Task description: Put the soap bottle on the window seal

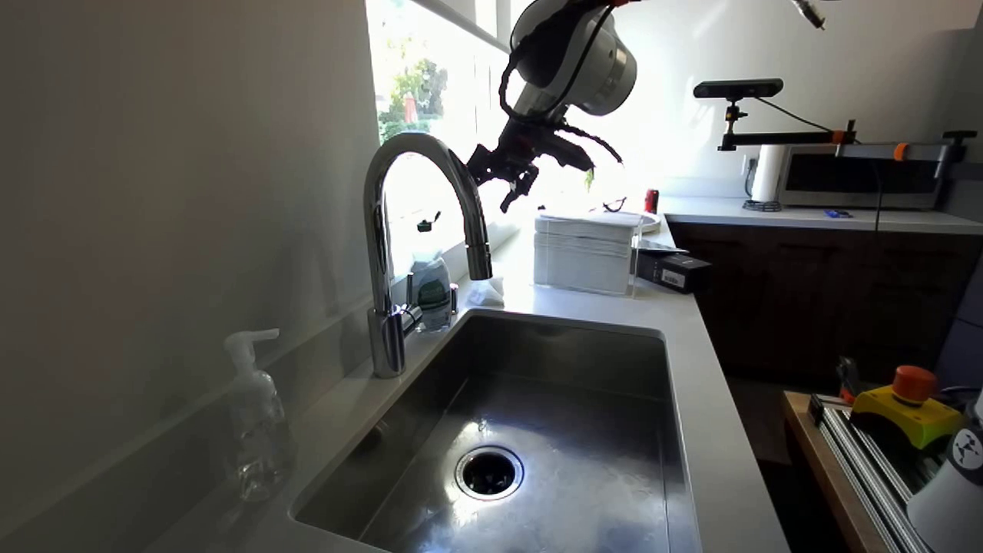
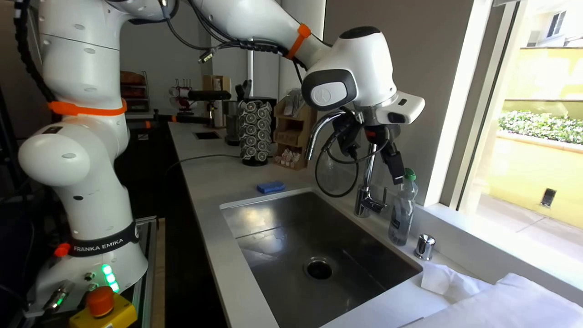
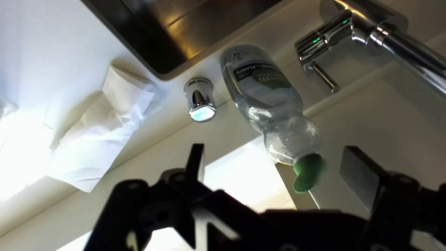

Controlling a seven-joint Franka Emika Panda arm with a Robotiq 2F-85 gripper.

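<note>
Jaws parted, green-capped soap bottle [image 3: 266, 92] upright beside sink [image 2: 291, 237], window ledge [image 2: 496, 241] near

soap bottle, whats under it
The soap bottle stands on the countertop, between the sink and the low wall below the window seal. The patch directly beneath its base is covered, so whether anything lies there cannot be seen.

The pale worktop [image 2: 216, 177] surrounds a steel sink [image 1: 584, 461], with the faucet [image 1: 376, 253], upright soap bottle [image 2: 403, 216] and chrome cap [image 2: 425, 248] in a row along one side. Also on it are a clear pump dispenser [image 1: 257, 430], crumpled white paper [image 3: 101, 129], a small blue block [image 2: 271, 187] and a wooden rack [image 2: 308, 120].
</note>
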